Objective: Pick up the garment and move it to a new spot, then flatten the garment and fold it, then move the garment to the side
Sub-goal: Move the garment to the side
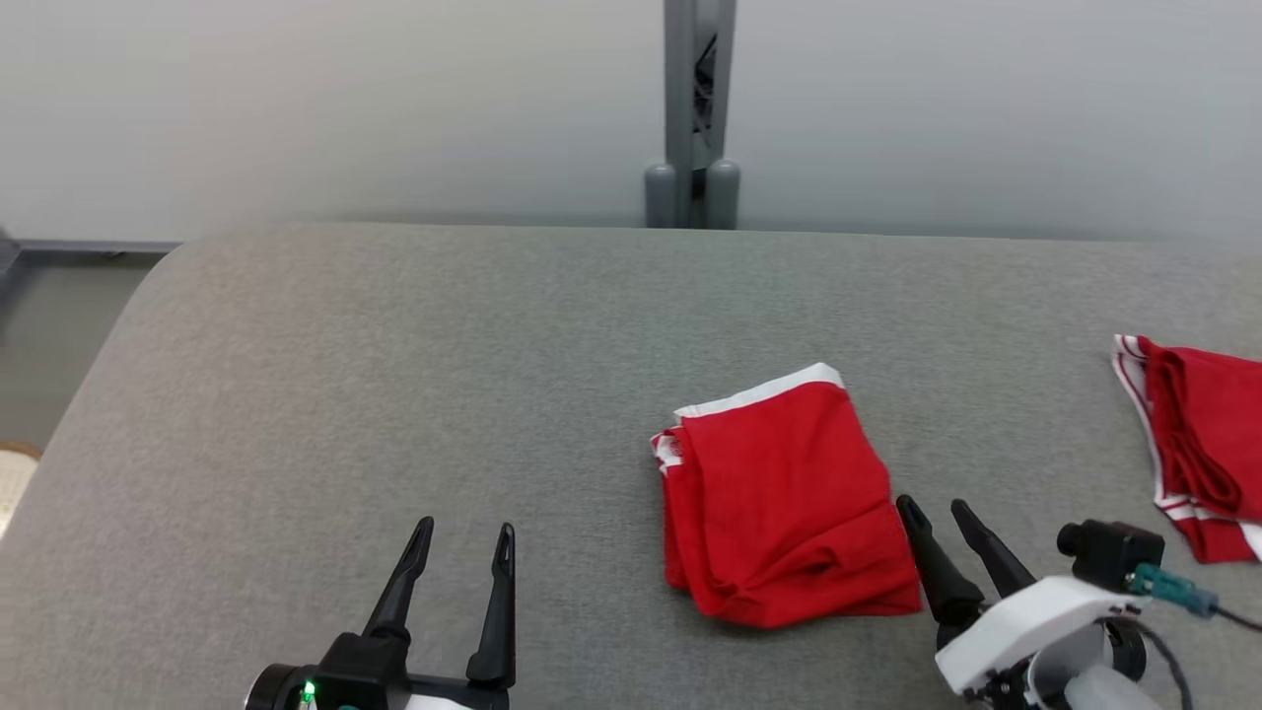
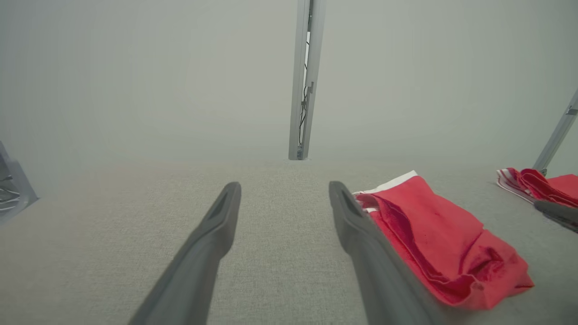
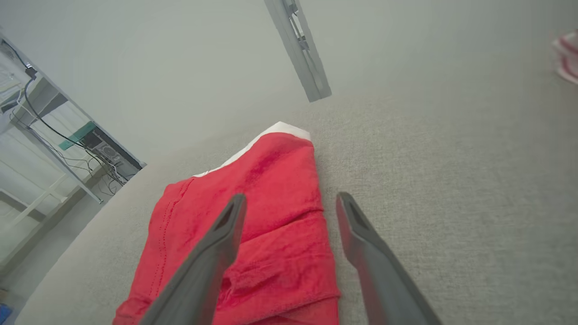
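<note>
The folded red garment (image 1: 789,503) lies flat on the grey table (image 1: 394,394), a little right of the middle; it makes a rough rectangle with a white band along its far edge, stacked layers showing at its left edge and some wrinkles towards its near right corner.

The left gripper (image 1: 464,528) sits low at the near edge of the table, well to the left of the garment, over bare cloth; its two dark fingers are spread wide with nothing between them and point away from the robot. In the left wrist view the garment lies just past the right-hand finger, but they are apart in the head view.

The right gripper (image 1: 932,505) is just beside the garment's near right corner, fingers angled up and to the left; they too stand wide apart and hold nothing. In the right wrist view one finger crosses in front of the red cloth and the other is over bare table (whether the first one touches the cloth I cannot tell).

A second red garment (image 1: 1198,444) with white stripes lies bunched at the far right edge of the table, well apart from the folded one and cut off by the picture's edge; a grey post (image 1: 698,99) rises behind the middle of the table's far edge, against a pale wall.
</note>
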Robot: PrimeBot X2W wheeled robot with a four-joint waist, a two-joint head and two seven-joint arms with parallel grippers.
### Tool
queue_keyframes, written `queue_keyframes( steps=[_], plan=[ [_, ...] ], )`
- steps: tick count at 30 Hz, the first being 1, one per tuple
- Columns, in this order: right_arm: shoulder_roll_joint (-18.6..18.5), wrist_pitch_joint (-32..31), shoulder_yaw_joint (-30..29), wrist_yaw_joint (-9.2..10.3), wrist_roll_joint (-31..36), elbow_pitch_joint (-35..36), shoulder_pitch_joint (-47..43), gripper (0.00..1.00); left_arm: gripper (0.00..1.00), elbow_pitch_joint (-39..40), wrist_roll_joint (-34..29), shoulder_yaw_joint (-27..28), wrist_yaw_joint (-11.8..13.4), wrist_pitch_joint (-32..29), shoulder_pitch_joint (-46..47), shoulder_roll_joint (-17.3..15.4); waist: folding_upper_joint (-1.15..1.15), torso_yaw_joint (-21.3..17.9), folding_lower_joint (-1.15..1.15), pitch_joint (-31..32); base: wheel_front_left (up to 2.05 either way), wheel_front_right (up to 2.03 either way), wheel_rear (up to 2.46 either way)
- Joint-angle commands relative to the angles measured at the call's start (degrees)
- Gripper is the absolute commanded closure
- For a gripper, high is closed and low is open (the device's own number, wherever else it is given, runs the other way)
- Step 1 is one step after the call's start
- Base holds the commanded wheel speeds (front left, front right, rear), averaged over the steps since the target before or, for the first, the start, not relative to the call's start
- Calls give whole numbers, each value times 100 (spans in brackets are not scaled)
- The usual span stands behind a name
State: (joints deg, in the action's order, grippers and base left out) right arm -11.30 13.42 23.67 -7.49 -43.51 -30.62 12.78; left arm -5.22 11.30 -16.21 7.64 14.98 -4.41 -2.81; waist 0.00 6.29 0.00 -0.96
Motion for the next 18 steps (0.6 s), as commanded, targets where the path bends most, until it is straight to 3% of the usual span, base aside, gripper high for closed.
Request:
queue_keyframes(
  steps=[1,6,18],
  plan=[
    [-72,-70,67,0,-274,-34,119,0,0,-8,3,-7,-3,19,84,-21,0,157,0,-72,0,0,0],
    [-502,-275,431,0,-1540,-170,465,0,0,-12,-20,-82,-20,19,194,-20,0,480,0,-251,0,0,0],
    [-1076,-607,1025,0,-2994,-573,964,0,0,27,62,-221,8,19,428,-21,0,946,0,-672,0,0,0]
  ],
)
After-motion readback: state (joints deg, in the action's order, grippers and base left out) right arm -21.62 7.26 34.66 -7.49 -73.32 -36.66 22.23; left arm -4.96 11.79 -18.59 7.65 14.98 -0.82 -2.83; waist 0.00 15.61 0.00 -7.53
